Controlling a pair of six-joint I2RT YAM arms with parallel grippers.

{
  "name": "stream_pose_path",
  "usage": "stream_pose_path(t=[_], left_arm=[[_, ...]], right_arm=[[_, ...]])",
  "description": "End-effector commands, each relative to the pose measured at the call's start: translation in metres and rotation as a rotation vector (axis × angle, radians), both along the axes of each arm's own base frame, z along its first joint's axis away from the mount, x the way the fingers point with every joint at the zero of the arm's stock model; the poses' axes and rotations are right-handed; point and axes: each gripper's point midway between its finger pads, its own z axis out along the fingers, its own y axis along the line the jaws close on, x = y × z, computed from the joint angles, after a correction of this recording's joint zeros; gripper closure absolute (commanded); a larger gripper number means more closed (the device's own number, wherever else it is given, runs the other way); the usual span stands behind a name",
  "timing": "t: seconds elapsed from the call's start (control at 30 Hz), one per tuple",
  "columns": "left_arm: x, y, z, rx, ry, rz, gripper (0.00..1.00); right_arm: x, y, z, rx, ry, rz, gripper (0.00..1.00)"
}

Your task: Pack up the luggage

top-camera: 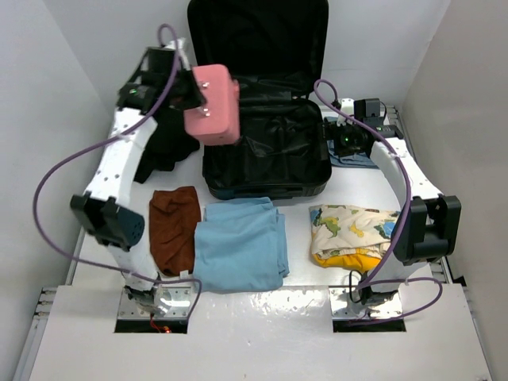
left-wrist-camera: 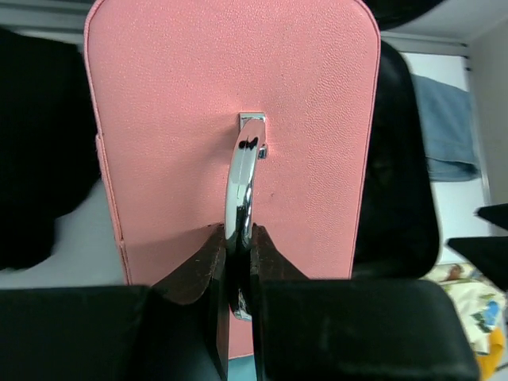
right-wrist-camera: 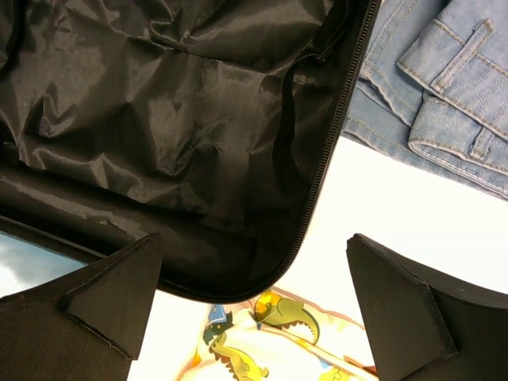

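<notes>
Top external view: the luggage (top-camera: pixel 266 190) lies open in the middle of the table (top-camera: pixel 357 182), toward the far side, w/ its lid standing up at the back. Its lined base has nothing in it yet. The pink case (top-camera: pixel 213 107) hangs in the air at the luggage's left rear corner, overlapping the left rim as seen from above.

Risks, as I judge them:
- The case is carried only by its thin chrome handle (left-wrist-camera: pixel 240 190). This handle is round and smooth, so the case can turn or swing around it, or slide out of the grip, esp. if the arm moves fast.
- If it goes down from this position, the bottom edge can hit the left rim instead of entering the base. It needs to go more to the right first.
- The loose lining can bunch under the case and leave it tilted.
- Clothes lie near the luggage: black garment (top-camera: pixel 167 147) at left, brown garment (top-camera: pixel 175 226), blue garment (top-camera: pixel 238 246) and dinosaur cloth (top-camera: pixel 353 230) in front, jeans (right-wrist-camera: pixel 444 79) at right. A dropped case can land on them.

Left gripper (left-wrist-camera: pixel 236 238): jaws almost together, clamped on the chrome handle from both sides, touching nothing else.

Right gripper (right-wrist-camera: pixel 252 254): jaws wide apart, holding nothing. It hovers over the luggage's right front rim and zipper, w/ the dinosaur cloth below, well apart from the pink case.
</notes>
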Motion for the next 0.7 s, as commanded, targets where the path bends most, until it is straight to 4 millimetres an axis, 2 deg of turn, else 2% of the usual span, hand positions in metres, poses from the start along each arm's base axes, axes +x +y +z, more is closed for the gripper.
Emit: stream_pose_path(t=[0.0, 0.03, 0.1, 0.2, 0.27, 0.3, 0.37, 0.43, 0.47, 0.5, 0.53, 0.63, 0.67], left_arm=[[0.018, -0.045, 0.069, -0.138, -0.215, -0.04, 1.0], [0.029, -0.053, 0.055, -0.134, -0.187, -0.033, 1.0], [0.037, -0.066, 0.05, -0.125, -0.188, -0.015, 1.0], [0.058, -0.071, 0.023, -0.098, -0.155, 0.039, 1.0], [0.068, -0.07, 0.016, -0.105, -0.145, 0.076, 1.0], [0.076, -0.072, 0.0, -0.094, -0.116, 0.077, 1.0], [0.081, -0.073, -0.011, -0.095, -0.096, 0.094, 1.0], [0.088, -0.07, -0.021, -0.079, -0.085, 0.118, 1.0], [0.09, -0.064, -0.022, -0.065, -0.089, 0.13, 1.0], [0.094, -0.061, -0.033, -0.048, -0.074, 0.15, 1.0], [0.094, -0.06, -0.033, -0.038, -0.076, 0.145, 1.0], [0.101, -0.045, -0.052, 0.0, -0.043, 0.179, 1.0], [0.101, -0.042, -0.054, 0.009, -0.037, 0.191, 1.0]], right_arm=[[0.005, -0.001, 0.023, -0.019, -0.066, 0.0, 0.03], [0.005, -0.001, 0.021, -0.013, -0.055, -0.007, 0.03], [0.005, -0.003, 0.022, -0.024, -0.064, -0.005, 0.03], [0.006, -0.005, 0.021, -0.034, -0.068, -0.006, 0.03], [0.007, -0.005, 0.02, -0.043, -0.068, -0.005, 0.03], [0.007, -0.006, 0.019, -0.044, -0.064, -0.007, 0.03], [0.008, -0.009, 0.018, -0.052, -0.062, -0.012, 0.03], [0.009, -0.008, 0.017, -0.06, -0.065, -0.01, 0.03], [0.01, -0.009, 0.017, -0.06, -0.064, -0.009, 0.03], [0.011, -0.009, 0.017, -0.064, -0.066, -0.012, 0.03], [0.013, -0.009, 0.014, -0.066, -0.058, -0.012, 0.03], [0.017, -0.01, 0.012, -0.07, -0.053, -0.02, 0.03], [0.02, -0.011, 0.016, -0.07, -0.064, -0.023, 0.03]])
